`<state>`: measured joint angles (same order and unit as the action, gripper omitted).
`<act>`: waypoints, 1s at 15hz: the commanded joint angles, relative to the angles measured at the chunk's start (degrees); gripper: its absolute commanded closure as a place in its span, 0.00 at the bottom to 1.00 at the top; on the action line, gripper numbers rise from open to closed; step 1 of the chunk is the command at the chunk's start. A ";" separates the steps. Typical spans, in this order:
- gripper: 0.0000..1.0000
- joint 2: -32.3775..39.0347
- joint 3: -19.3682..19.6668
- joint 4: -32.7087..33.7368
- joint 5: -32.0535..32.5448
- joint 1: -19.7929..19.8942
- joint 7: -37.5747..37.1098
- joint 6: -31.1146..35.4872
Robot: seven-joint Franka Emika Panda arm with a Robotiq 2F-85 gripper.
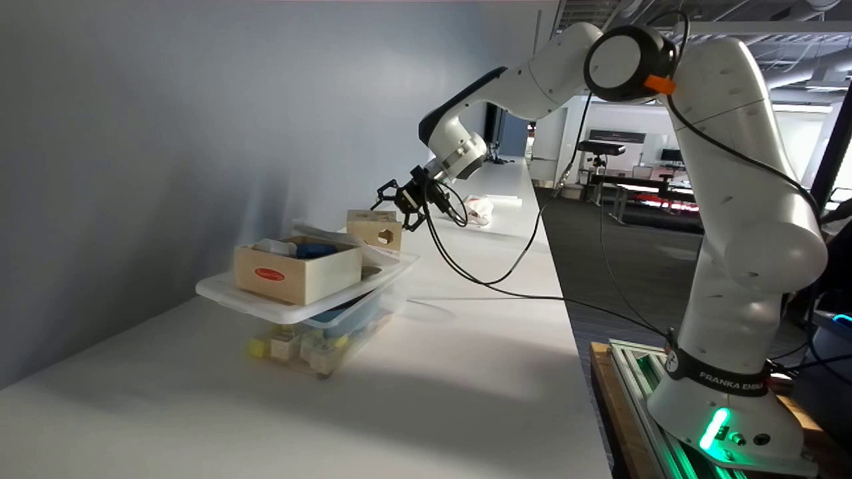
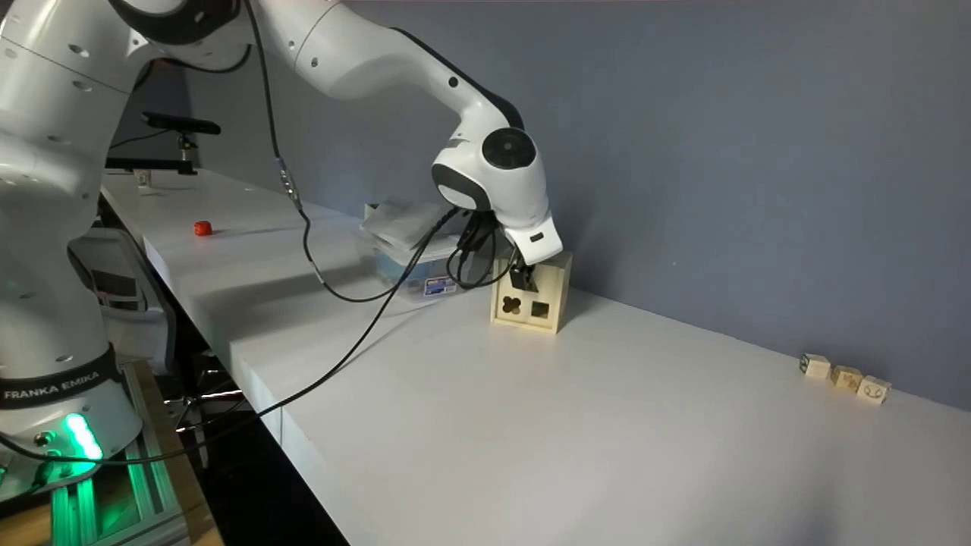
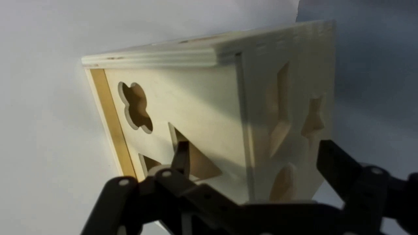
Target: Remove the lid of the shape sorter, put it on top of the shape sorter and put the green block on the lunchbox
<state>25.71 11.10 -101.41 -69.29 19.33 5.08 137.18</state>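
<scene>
The shape sorter point(image 1: 374, 230), a pale wooden box with cut-out holes, stands on the table by the wall in both exterior views point(image 2: 548, 317). In the wrist view it fills the middle point(image 3: 202, 94); a recessed panel with clover and triangular holes is set in one face. I cannot tell whether this panel is the lid. My gripper point(image 3: 254, 147) is open at the sorter, also in both exterior views point(image 1: 393, 215) point(image 2: 523, 277). One finger overlaps the triangular hole; whether it is inside is unclear. The other is past the adjoining face. I cannot make out a green block or lunchbox.
A clear plastic container point(image 1: 363, 332) with a white lid point(image 1: 229, 291) stands near the sorter, also seen at the back point(image 2: 425, 274). A wooden box with a red mark point(image 1: 279, 274) sits on it. Small wooden blocks point(image 2: 846, 377) lie by the wall. Cables point(image 2: 353, 356) hang across the table.
</scene>
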 commanded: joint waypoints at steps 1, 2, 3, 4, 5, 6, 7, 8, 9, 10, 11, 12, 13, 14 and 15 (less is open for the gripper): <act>0.00 1.46 -0.85 2.61 -1.99 0.20 1.05 0.50; 0.00 1.44 -0.93 2.79 -2.02 0.22 1.09 0.58; 0.00 1.28 -0.95 2.79 -1.97 0.23 1.08 0.66; 0.00 0.94 -0.91 2.60 -1.93 0.29 1.29 0.64; 0.00 0.64 -0.91 2.36 -2.05 0.36 1.67 0.71; 0.00 0.45 -0.90 2.30 -2.17 0.47 1.87 0.70; 0.00 0.20 -0.88 2.14 -2.12 0.49 2.00 0.67; 0.00 -0.30 -0.86 1.73 -2.04 0.43 2.28 0.79; 0.00 -0.73 -0.86 1.42 -2.01 0.43 2.62 0.84; 0.00 -1.35 -0.87 1.03 -2.02 0.45 3.15 0.75; 0.00 -1.90 -0.84 0.75 -1.95 0.36 3.52 0.86; 0.00 -2.44 -0.83 0.55 -1.88 0.29 3.98 0.87; 0.00 -3.04 -0.84 0.38 -1.86 0.24 4.47 0.79; 0.00 -3.71 -0.86 0.19 -1.94 0.18 5.09 0.82; 0.00 -4.26 -0.87 0.15 -2.03 0.15 5.57 0.82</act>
<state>24.27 10.62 -99.81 -69.37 19.38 7.98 137.53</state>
